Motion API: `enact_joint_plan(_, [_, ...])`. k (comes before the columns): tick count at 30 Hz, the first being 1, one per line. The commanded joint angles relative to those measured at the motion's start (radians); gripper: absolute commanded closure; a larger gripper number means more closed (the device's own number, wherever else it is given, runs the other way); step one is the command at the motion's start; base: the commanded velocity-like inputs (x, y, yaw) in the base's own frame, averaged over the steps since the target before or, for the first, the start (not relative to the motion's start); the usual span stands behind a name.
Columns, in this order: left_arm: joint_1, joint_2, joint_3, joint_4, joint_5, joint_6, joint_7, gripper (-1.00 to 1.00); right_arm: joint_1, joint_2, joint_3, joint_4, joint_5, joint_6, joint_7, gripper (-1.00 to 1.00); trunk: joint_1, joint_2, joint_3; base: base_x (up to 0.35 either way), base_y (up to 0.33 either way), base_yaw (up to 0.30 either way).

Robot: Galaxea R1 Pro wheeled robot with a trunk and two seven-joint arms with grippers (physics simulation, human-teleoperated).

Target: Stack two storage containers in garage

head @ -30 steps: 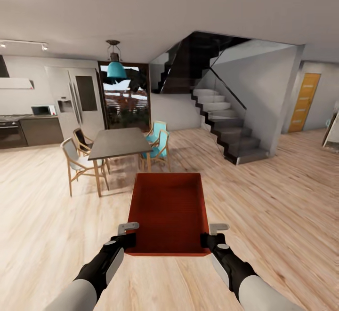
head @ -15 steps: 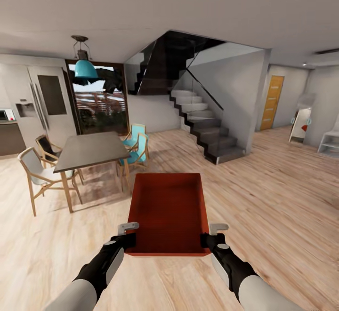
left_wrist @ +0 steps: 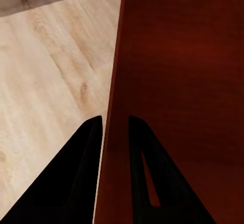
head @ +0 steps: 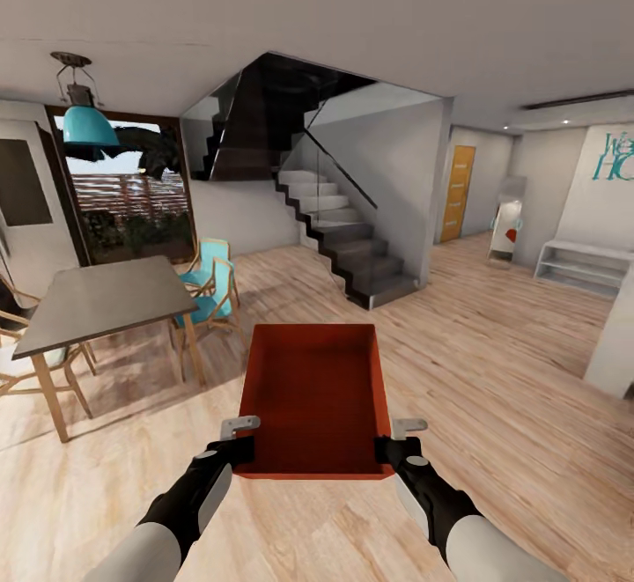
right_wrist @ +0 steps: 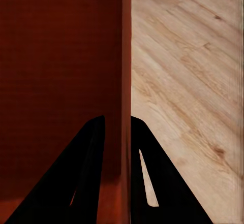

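Observation:
One orange-red storage container [head: 314,397] hangs level in front of me above the light wood plank floor, carried by both arms. My left gripper [head: 239,439] is shut on its left wall near the close corner; the wrist view has that wall [left_wrist: 114,107] pinched between the two dark fingers [left_wrist: 81,173]. My right gripper [head: 396,441] is shut on the right wall [right_wrist: 126,82], one finger inside the bin and one outside. The second container is out of view. An orange-wood door [head: 456,193] stands far back at the right.
A dining table [head: 97,300] with wood chairs and teal chairs [head: 207,287] stands at the left. A dark staircase [head: 339,239] with a glass side rises ahead. A low white shelf [head: 581,267] and a white wall corner [head: 616,344] are at the right.
The whole view has swung to the right: table, staircase and door slid left, and the white shelf and wall came into sight. The container and both grippers keep their place.

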Motion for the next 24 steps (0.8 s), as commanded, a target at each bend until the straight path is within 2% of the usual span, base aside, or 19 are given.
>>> enact_joint_plan(1, [0.000, 0.022, 0.001, -0.007, 0.003, 0.006, 0.011, 1.00, 0.000, -0.006, 0.005, 0.002, -0.021, 0.005, -0.009, 1.00, 0.001, -0.001, 0.000, 0.322, 0.000, -0.286])
enact_joint_plan(18, [0.000, 0.021, 0.001, -0.007, 0.003, 0.006, 0.011, 1.00, 0.000, -0.006, 0.005, 0.002, -0.021, 0.005, -0.009, 1.00, 0.001, -0.001, 0.009, 0.322, 0.000, -0.283])
enact_joint_plan(24, [0.000, 0.020, 0.001, -0.007, 0.003, 0.006, 0.011, 1.00, 0.000, -0.006, 0.005, 0.002, -0.022, 0.004, -0.009, 1.00, 0.001, -0.001, 0.009, 0.322, 0.000, -0.073])
